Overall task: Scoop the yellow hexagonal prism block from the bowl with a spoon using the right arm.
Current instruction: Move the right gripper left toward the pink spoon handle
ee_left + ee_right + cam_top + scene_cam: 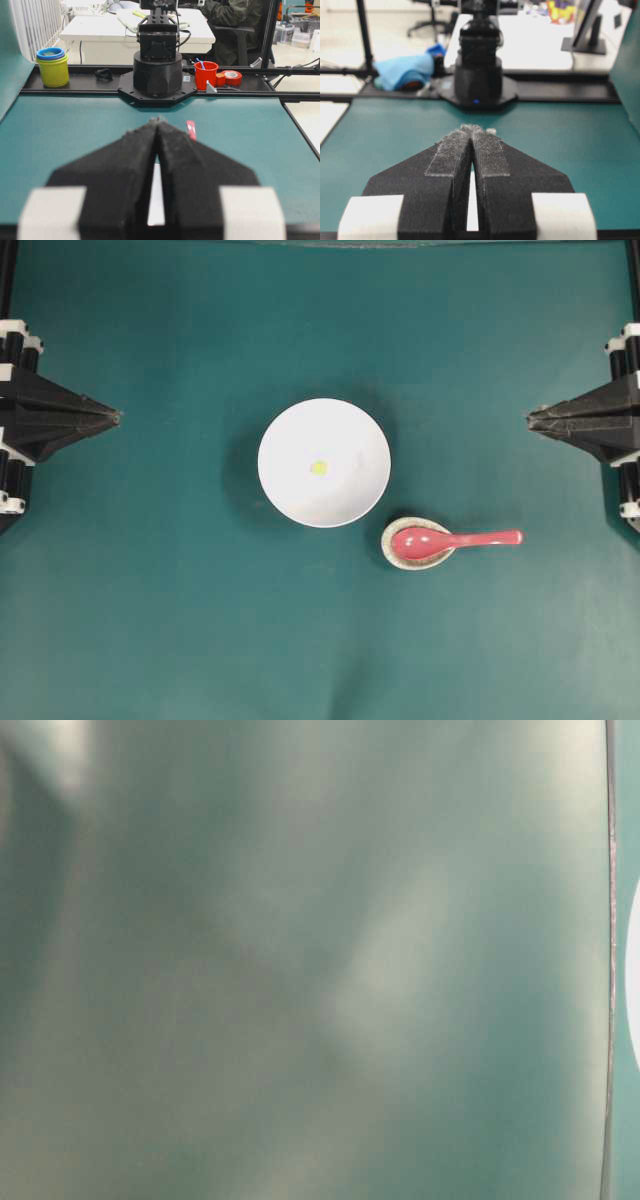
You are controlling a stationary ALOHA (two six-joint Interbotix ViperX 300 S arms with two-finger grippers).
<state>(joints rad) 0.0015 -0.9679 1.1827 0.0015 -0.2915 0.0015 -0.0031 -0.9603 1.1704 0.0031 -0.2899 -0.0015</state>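
The white bowl point(324, 462) sits mid-table with the tiny yellow hexagonal prism block point(318, 467) lying in its middle. To its lower right the pinkish-red spoon point(455, 539) rests with its scoop in a small speckled spoon rest point(392, 552), handle pointing right. My right gripper point(530, 420) is parked at the right edge, shut and holding nothing, well away from the spoon. At the left edge my left gripper point(117, 417) is shut too, with nothing in it. In the left wrist view the spoon's handle point(190, 129) shows just past the closed fingertips point(158, 121). The right wrist view shows the closed right gripper point(472, 129) over bare mat.
The table is covered by a teal mat point(160, 620). The opposite arm's black base point(157, 70) stands at the far end in the left wrist view, with a red cup point(206, 75) and a yellow cup point(52, 67) beyond the table. The table-level view is blurred teal.
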